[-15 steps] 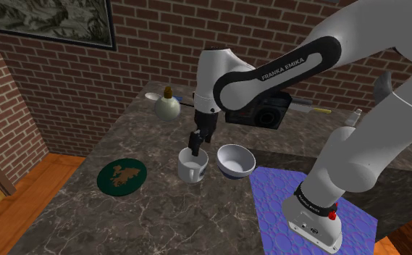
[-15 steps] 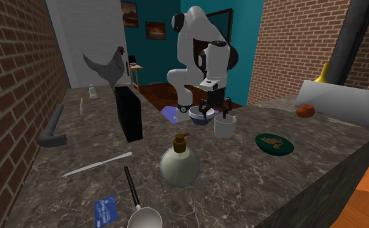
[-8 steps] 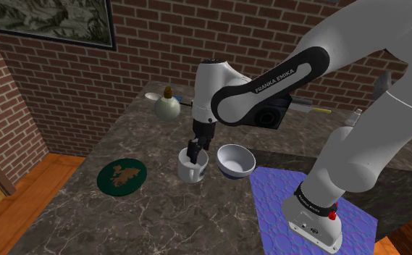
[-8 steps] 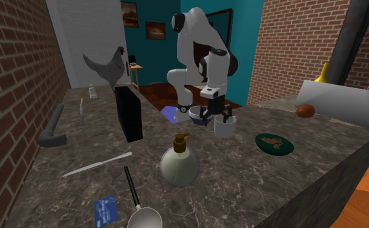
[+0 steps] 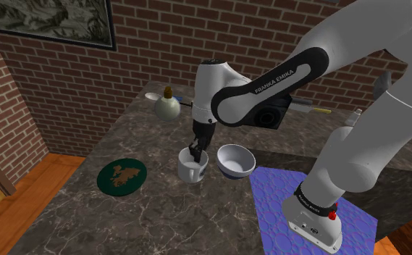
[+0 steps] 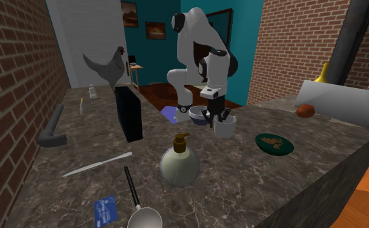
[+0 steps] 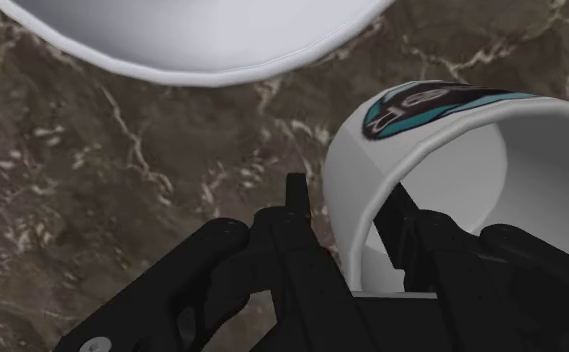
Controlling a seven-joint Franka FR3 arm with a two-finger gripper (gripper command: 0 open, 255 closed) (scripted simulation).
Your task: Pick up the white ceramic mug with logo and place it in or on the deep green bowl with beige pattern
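Note:
The white mug with a teal and black logo stands upright on the marble counter. My gripper is lowered onto its rim. In the wrist view the gripper is partly open astride the mug's wall, one finger outside and one inside. The dark green bowl with a beige pattern lies flat on the counter toward the shoulder view's left, apart from the mug. In the second exterior view the mug sits under the gripper, with the green bowl to its right.
A white bowl stands close beside the mug. A round soap bottle and a black box stand farther back. A blue mat lies under the arm's base. A ladle, a hammer and a blue card lie nearer the second camera.
The gripper came down onto the mug's rim, and its fingers went from wide apart to partly closed around the mug's wall. The mug and bowls stayed where they were.

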